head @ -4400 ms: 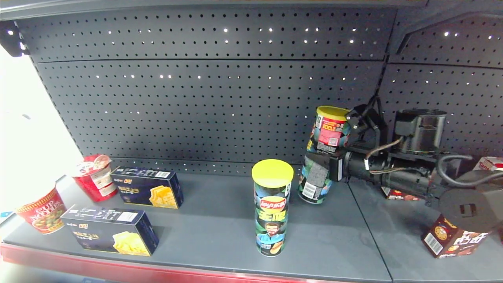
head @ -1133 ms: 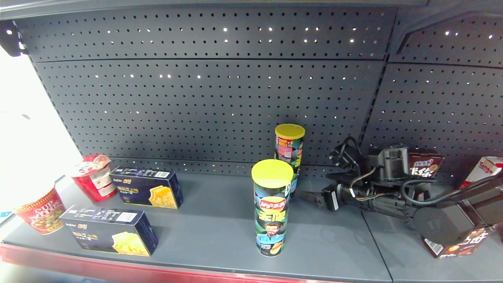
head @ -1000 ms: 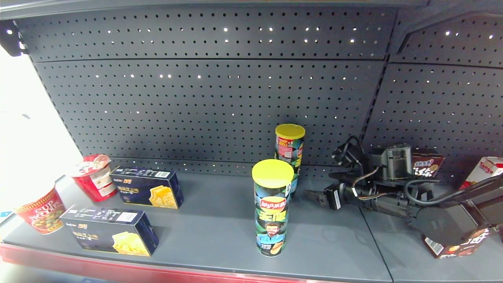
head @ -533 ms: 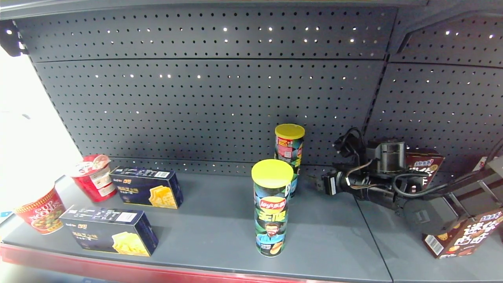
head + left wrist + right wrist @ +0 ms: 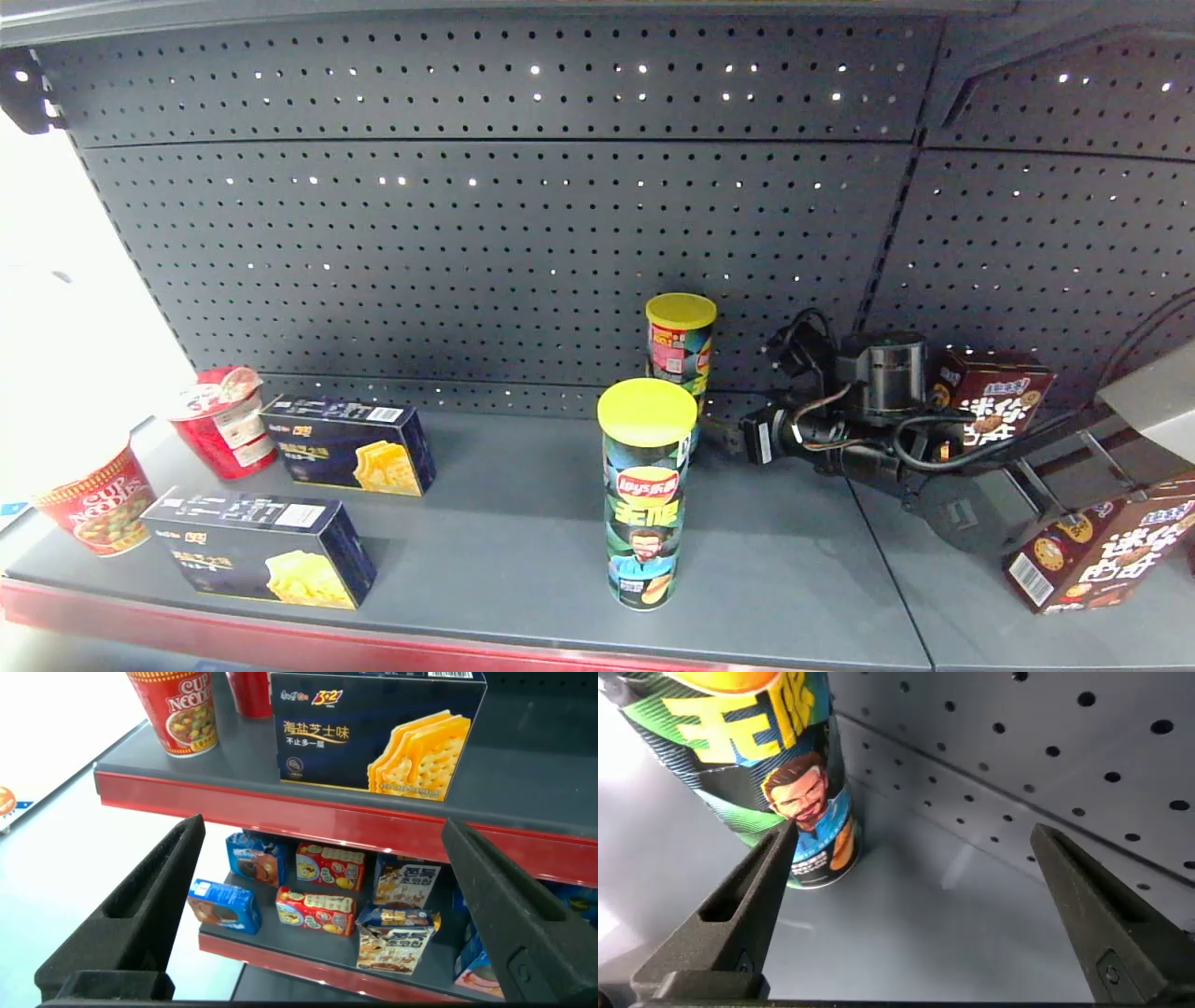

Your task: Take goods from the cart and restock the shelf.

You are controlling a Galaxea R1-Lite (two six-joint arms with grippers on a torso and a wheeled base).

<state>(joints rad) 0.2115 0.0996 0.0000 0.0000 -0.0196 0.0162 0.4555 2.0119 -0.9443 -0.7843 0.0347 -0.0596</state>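
Rear chip can [image 5: 681,347] stands upright just beside the right gripper [image 5: 910,859], which is spread wide.

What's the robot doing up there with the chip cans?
It is stocking a shop shelf. Two chip cans stand upright on it: the front can and the rear can behind it. The right gripper sits next to the rear can with its jaws open, holding nothing. The left gripper hangs lower, in front of the shelf edge, open and empty too.
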